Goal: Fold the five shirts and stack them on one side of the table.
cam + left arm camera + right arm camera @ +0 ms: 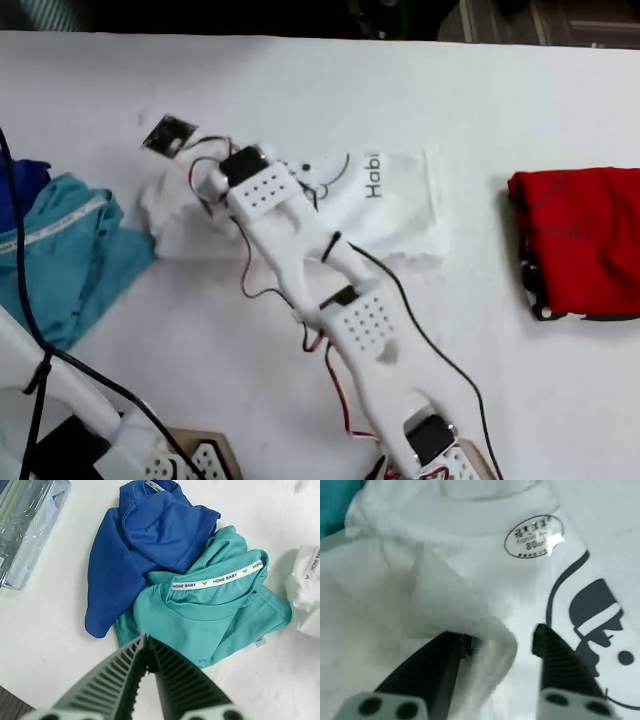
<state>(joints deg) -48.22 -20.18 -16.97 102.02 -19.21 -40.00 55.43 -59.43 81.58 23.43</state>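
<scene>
The right claw, jaws apart, straddles a ridge at the nine-o'clock end of the white shirt — nearer than the closed left claw.

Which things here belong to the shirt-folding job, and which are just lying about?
Belong to the job: white shirt, teal shirt, blue shirt, folded red shirt.
Just lying about: clear plastic pack beside the blue shirt.

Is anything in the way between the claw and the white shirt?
No, nothing visible is. The right gripper is open right at the white shirt, with a raised fold of its cloth between the fingers.
</scene>
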